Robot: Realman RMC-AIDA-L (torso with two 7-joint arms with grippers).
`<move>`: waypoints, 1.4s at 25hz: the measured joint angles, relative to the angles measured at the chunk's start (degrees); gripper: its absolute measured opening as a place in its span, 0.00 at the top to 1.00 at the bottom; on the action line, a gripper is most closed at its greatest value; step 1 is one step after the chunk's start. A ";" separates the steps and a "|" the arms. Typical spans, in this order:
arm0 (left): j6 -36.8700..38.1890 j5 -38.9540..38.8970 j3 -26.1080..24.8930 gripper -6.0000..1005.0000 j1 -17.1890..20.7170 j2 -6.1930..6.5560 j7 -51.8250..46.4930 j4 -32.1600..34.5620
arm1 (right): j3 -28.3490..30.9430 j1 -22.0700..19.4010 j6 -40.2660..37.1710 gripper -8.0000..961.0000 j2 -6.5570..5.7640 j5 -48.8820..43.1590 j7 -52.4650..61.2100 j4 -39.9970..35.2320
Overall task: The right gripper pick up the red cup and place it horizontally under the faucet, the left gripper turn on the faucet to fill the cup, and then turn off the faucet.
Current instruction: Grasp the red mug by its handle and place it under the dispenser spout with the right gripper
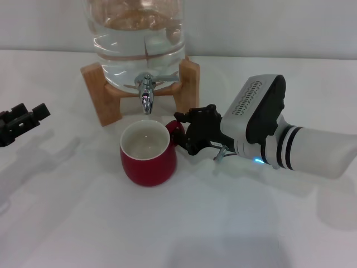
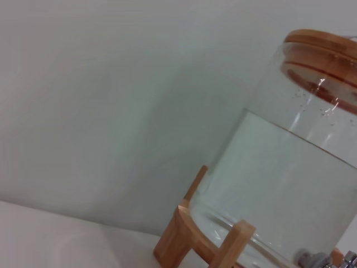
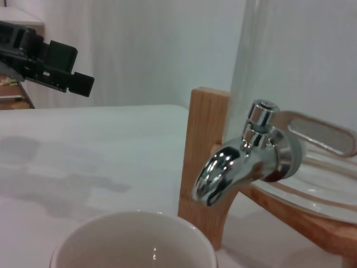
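The red cup [image 1: 148,155] is standing upright on the white table [image 1: 83,223], just in front of and below the faucet [image 1: 145,96]; the right gripper [image 1: 192,133] is sitting at the cup's handle side, its black fingers pinching the handle; the left gripper [image 1: 22,120] is hovering well apart at the table's left edge, fingers spread. Behind the faucet a glass water jar [image 1: 136,28] is resting on a wooden stand [image 1: 100,89], holding clear water; its top is cut off. The cup's white inside is looking empty; the handle is mostly hidden by the fingers.
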 joint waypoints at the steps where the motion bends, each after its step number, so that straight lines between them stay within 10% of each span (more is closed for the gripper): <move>1: 0.03 0.01 -0.03 0.11 0.12 0.02 0.03 0.01 | 0.00 0.02 0.00 0.68 0.00 0.00 0.00 0.05; 35: 0.75 0.12 0.38 0.11 -0.37 0.15 -0.46 0.24 | 1.53 -0.71 2.23 0.68 -0.39 -5.19 0.02 -1.44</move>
